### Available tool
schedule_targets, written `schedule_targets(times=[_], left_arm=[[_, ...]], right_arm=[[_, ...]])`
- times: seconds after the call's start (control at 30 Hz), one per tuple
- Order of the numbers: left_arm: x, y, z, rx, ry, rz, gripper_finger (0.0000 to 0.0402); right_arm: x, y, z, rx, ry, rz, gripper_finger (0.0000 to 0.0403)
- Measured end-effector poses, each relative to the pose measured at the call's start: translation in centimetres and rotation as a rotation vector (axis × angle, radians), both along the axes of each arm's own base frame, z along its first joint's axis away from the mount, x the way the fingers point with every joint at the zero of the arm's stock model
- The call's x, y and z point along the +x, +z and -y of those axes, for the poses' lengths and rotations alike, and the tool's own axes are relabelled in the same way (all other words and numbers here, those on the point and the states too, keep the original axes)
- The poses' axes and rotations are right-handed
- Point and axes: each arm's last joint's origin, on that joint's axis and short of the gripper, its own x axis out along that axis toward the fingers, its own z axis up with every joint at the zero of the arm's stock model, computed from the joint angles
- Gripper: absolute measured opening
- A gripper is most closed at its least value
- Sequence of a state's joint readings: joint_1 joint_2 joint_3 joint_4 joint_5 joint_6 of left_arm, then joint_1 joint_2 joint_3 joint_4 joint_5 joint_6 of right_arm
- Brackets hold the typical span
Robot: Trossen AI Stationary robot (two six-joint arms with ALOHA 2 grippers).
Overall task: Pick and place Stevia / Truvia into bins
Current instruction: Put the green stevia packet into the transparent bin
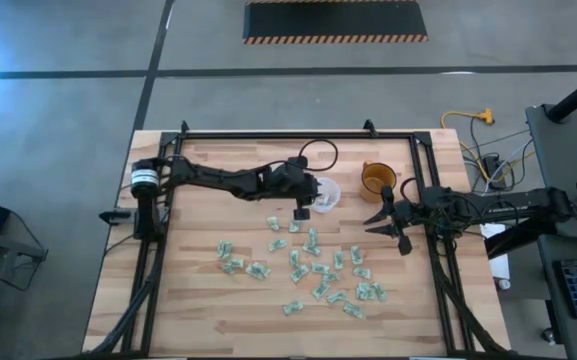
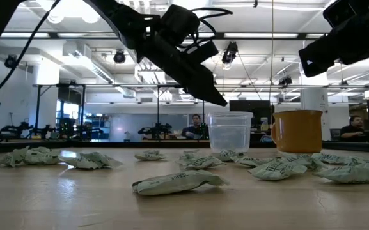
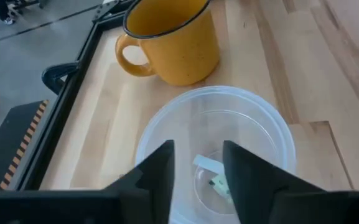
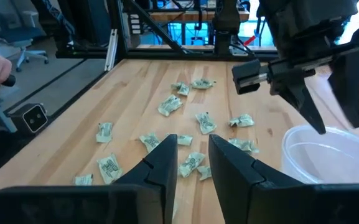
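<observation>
The bin is a clear plastic cup [image 1: 329, 192] standing on the table next to an orange mug [image 1: 377, 180]. My left gripper [image 3: 198, 175] hovers open over the cup's rim, and between its fingers I see a pale green sachet [image 3: 216, 179] lying on the cup's bottom. In the low view the left gripper [image 2: 213, 97] slants down just above the cup [image 2: 230, 131]. Many Stevia sachets [image 1: 313, 268] lie scattered flat on the wood nearer the front edge. My right gripper [image 1: 384, 216] waits open at the right, nothing between its fingers [image 4: 167, 163].
The orange mug [image 3: 170, 38] stands close behind the cup, its handle toward the table's far edge. A black frame rail [image 1: 298, 135] runs around the table. Bare wood [image 1: 198, 310] lies at the front left. People sit in the room beyond the table.
</observation>
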State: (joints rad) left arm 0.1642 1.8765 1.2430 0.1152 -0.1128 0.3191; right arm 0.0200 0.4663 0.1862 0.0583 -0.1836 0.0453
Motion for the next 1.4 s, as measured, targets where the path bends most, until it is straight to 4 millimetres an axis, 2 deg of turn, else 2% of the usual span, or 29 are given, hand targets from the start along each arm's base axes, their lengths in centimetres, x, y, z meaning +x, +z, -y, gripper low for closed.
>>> schedule_targets(times=[0.13, 0.27, 0.4, 0.57, 0.67, 0.9, 1.03, 1.2, 1.4], left_arm=[[-0.5, 0.8, 0.2, -0.005, -0.003, -0.028, 0.0159], [-2.0, 2.1, 1.4, -0.020, -0.028, -0.120, 0.0166], [-4.1, 3.4, 2.9, -0.050, -0.048, -0.191, 0.0166], [-6.5, 5.2, 5.5, -0.078, -0.090, -0.195, 0.0166], [-8.3, 5.3, 7.1, -0.086, -0.127, -0.196, 0.0166], [-12.7, 4.1, 10.0, -0.155, -0.172, -0.166, 0.0166], [-14.9, 2.1, 11.3, -0.174, -0.211, -0.164, 0.0166], [-16.9, 0.8, 11.8, -0.172, -0.208, -0.114, 0.0166], [-18.3, 0.6, 11.7, -0.177, -0.191, -0.049, 0.0166]], right_arm=[[0.4, -1.1, -0.1, 0.001, 0.009, -0.067, 0.0082], [1.1, -2.3, -0.7, -0.027, 0.053, -0.156, 0.0080], [2.1, -2.9, -1.2, -0.039, 0.088, -0.182, 0.0081], [3.3, -3.3, -1.9, -0.049, 0.096, -0.234, 0.0075], [4.2, -3.7, -2.5, -0.066, 0.088, -0.290, 0.0071], [6.9, -4.4, -4.7, -0.095, 0.134, -0.398, 0.0072], [8.8, -4.5, -5.9, -0.114, 0.159, -0.442, 0.0072], [11.2, -4.8, -6.9, -0.161, 0.163, -0.527, 0.0069], [12.0, -5.9, -6.8, -0.236, 0.015, -0.748, 0.0071]])
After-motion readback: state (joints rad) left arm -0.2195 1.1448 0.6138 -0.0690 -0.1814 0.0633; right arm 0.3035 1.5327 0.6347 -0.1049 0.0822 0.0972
